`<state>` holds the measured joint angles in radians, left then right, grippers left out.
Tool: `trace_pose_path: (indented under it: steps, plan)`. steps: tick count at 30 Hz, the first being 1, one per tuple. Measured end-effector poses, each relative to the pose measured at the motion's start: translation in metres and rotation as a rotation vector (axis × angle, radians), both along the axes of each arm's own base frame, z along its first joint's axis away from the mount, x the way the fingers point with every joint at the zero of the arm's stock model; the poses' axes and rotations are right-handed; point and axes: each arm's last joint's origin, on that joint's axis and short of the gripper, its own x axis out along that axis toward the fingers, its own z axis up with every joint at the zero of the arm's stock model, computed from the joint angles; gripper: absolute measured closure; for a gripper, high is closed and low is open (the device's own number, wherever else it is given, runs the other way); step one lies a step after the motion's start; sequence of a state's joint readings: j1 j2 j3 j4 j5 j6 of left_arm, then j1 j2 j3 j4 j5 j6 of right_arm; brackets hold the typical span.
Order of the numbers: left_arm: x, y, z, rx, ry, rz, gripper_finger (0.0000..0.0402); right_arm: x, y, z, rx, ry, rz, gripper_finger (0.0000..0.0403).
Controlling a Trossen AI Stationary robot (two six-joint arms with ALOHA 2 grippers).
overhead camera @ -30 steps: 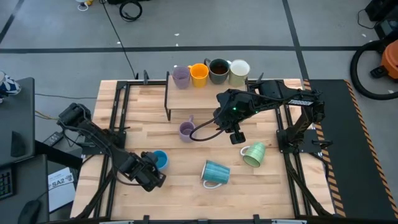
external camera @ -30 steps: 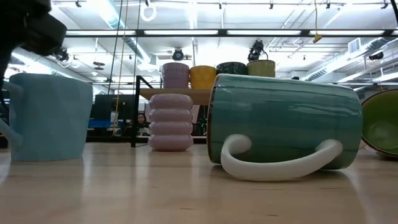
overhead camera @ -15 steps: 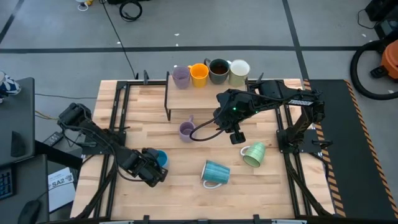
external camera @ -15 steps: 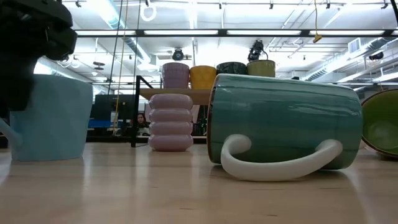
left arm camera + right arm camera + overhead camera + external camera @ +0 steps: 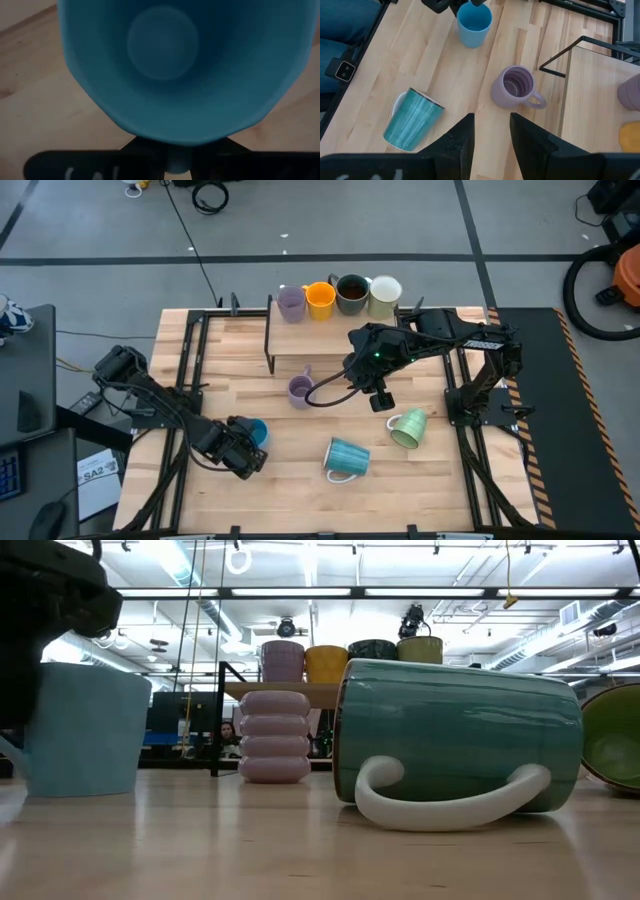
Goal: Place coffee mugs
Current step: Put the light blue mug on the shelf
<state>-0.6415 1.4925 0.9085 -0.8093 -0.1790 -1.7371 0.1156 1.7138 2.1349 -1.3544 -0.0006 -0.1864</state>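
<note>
— Since a second ago, what has moved?

— Only the left gripper [image 5: 243, 450]. It went from beside the blue mug [image 5: 256, 434] onto its handle, and in the low view the mug now leans a little. The right gripper [image 5: 381, 399] did not move.

— How should the lift go?

— I think straight up and slowly, because the pinch is only on the handle; the mug could swing. Then carry it toward 12 o'clock, to the shelf [image 5: 300, 336] where four mugs already stand.

— And the jaws?

— The left jaws are nearly together, pinching the blue mug's handle at about 7 o'clock on the tabletop [image 5: 300, 480]. The right jaws stand partly spread over the centre and hold nothing.
</note>
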Motion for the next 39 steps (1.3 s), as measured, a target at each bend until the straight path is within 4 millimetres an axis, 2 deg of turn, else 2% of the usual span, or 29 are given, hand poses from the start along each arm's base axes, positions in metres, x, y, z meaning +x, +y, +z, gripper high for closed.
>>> trace_pose_path:
  steps: [9, 14, 21, 25, 30, 35, 39]
  plan:
    - [0.003, 0.000, 0.006, 0.020, -0.006, -0.120, 0.0348, 0.000, 0.000, 0.000, 0.000, 0.000, 0.000, 0.0273]
    - [0.018, 0.000, 0.031, 0.040, -0.051, -0.251, 0.0349, 0.000, 0.000, 0.000, 0.000, 0.000, 0.000, 0.0272]
    - [0.042, 0.012, 0.086, 0.081, -0.130, -0.399, 0.0349, -0.001, 0.000, 0.000, -0.001, 0.008, 0.000, 0.0272]
    - [0.055, 0.030, 0.120, 0.133, -0.184, -0.460, 0.0349, -0.003, 0.000, -0.002, -0.004, 0.034, 0.000, 0.0273]
    - [0.068, 0.063, 0.156, 0.210, -0.233, -0.501, 0.0349, -0.003, 0.000, -0.002, -0.005, 0.044, 0.000, 0.0272]
    - [0.077, 0.104, 0.183, 0.295, -0.277, -0.504, 0.0349, -0.004, 0.000, -0.002, -0.005, 0.044, 0.000, 0.0272]
    - [0.076, 0.136, 0.197, 0.349, -0.264, -0.489, 0.0349, -0.003, 0.000, -0.002, -0.005, 0.044, 0.000, 0.0273]
